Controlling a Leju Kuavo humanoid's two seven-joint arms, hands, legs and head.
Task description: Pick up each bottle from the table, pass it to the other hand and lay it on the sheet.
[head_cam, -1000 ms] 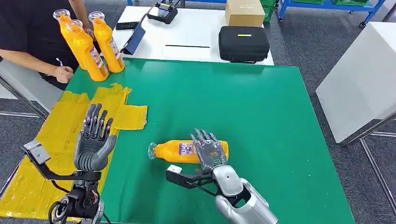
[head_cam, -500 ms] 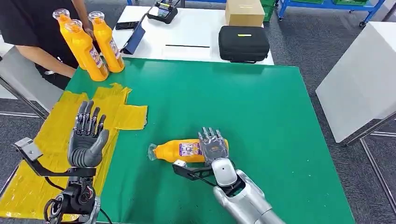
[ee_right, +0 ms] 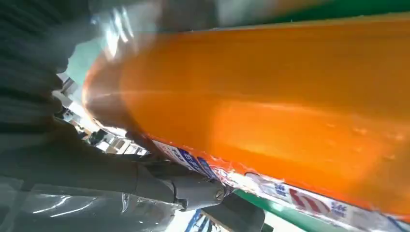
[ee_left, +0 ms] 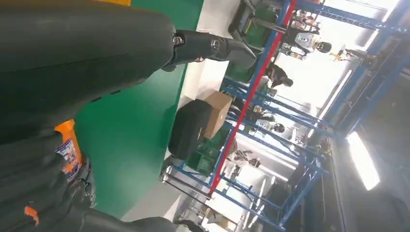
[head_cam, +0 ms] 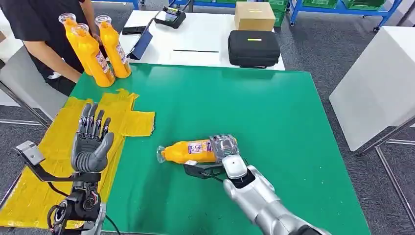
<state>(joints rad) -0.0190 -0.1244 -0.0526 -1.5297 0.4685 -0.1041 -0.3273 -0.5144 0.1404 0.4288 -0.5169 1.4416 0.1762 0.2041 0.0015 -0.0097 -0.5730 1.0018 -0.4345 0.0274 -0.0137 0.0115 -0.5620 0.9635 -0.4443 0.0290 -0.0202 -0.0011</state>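
Bottle [head_cam: 195, 151] lies crosswise, cap toward the left hand [head_cam: 91, 142], which waits spread; right hand [head_cam: 224, 147] fingers wrap its base.

Printed label on the bottle [head_cam: 195, 150], its text too blurred to read

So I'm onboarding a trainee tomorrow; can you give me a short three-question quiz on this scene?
1. True or false: the left hand holds a bottle.
2. How many bottles stand upright at the green table's far corner?
3. The lying bottle is gripped by: A) the right hand B) a person C) nothing

Key: 1 false, it is raised open over the yellow sheet; 2 three; 3 A.
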